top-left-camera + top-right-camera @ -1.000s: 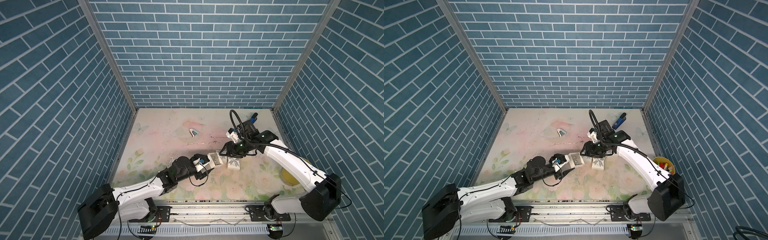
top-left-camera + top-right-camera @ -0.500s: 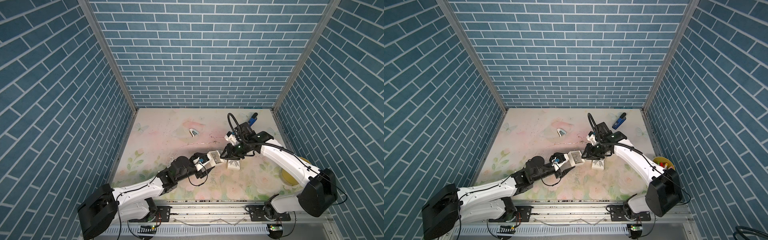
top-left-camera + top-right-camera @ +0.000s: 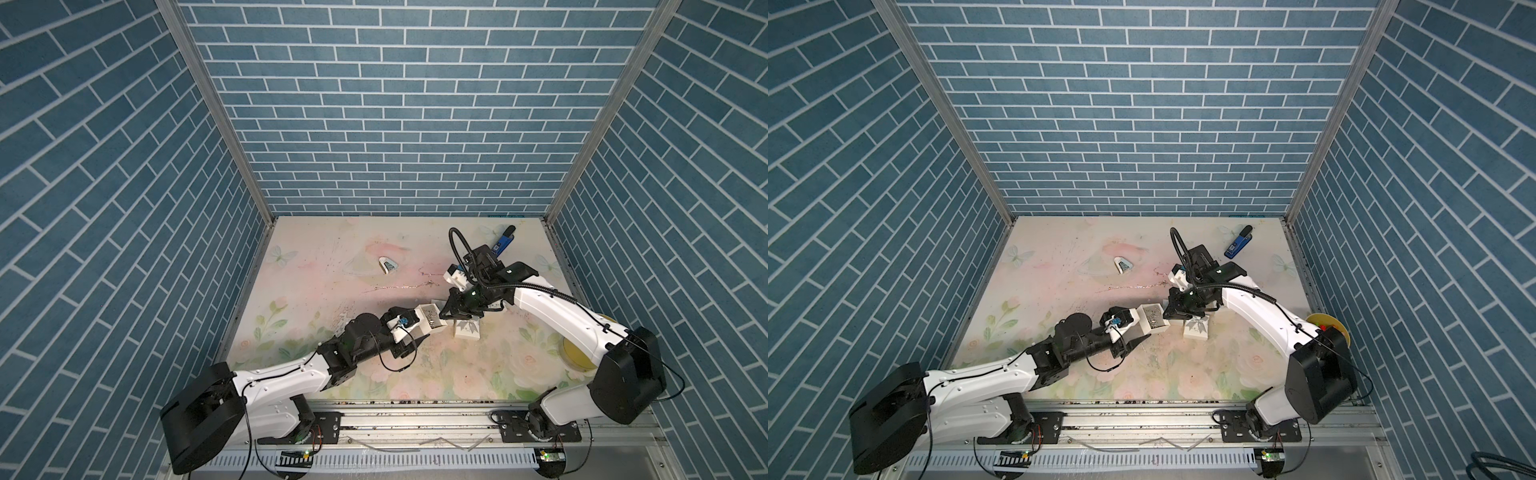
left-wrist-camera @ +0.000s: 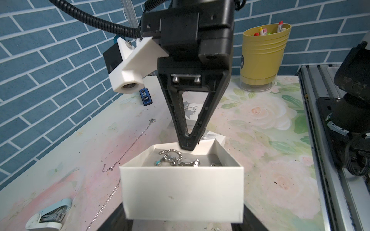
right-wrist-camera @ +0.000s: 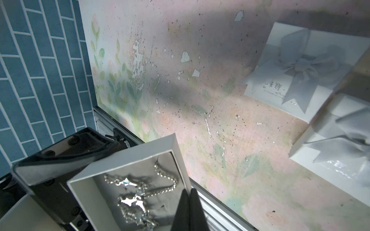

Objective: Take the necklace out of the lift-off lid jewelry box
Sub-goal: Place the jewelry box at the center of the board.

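Left hand (image 3: 1144, 327) clamped wide — right hand (image 4: 188, 146) pinched closed, tips down.

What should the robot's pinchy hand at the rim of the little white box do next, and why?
Probably open the right gripper, then move it to the necklace. Its jaws are shut, tips pinching the jewelry box's rim, away from the silver necklace, while the left gripper holds the box.

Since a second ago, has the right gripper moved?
Yes. Judged against the bow-topped lid, which stayed put, the right gripper has shifted toward the open jewelry box, its shut tips now at the box's rim.
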Motion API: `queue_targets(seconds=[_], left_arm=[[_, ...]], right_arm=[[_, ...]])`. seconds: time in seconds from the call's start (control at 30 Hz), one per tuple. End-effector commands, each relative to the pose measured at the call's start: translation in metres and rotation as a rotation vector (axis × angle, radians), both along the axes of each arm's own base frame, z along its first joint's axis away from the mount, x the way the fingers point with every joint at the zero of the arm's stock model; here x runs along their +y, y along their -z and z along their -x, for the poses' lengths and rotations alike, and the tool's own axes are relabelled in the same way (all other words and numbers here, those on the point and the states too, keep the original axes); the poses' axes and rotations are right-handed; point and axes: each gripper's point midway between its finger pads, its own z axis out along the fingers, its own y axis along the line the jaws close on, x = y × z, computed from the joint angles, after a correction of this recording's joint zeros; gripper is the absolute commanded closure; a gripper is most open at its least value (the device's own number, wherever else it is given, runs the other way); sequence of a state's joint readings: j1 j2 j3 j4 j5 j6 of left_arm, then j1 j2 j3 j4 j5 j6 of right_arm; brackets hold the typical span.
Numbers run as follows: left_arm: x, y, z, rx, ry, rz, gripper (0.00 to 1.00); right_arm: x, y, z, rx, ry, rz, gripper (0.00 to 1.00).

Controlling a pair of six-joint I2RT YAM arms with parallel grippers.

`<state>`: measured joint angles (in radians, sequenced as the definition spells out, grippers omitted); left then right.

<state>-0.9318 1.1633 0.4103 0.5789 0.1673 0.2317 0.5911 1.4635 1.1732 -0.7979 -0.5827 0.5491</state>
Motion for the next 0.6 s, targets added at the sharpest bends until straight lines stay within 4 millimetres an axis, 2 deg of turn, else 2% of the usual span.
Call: queue_targets(seconds=[0.0,0.13,0.23,0.27,0.47,0.57], left_arm=[[0.001,-0.001,-0.004,-0.012,-0.022,0.020,0.48],[0.005,0.007,-0.006,0.008,-0.047,0.026,0.32],[0.008,0.017,-0.006,0.037,-0.068,0.029,0.06],[0.010,0.020,-0.007,0.045,-0.080,0.029,0.01],[0.033,0.022,-0.012,0.088,-0.201,0.075,0.00],[0.062,0.026,-0.020,0.145,-0.365,0.093,0.00]], right_arm=[[0.001,0.003,-0.005,0.010,0.030,0.022,1.00],[-0.005,0.011,-0.010,-0.003,0.071,0.077,1.00],[-0.008,0.018,-0.012,-0.025,0.085,0.136,1.00],[-0.010,0.021,-0.012,-0.029,0.086,0.162,1.00],[-0.026,0.041,-0.019,-0.070,0.090,0.381,1.00],[-0.018,0.052,-0.022,-0.094,0.063,0.452,1.00]])
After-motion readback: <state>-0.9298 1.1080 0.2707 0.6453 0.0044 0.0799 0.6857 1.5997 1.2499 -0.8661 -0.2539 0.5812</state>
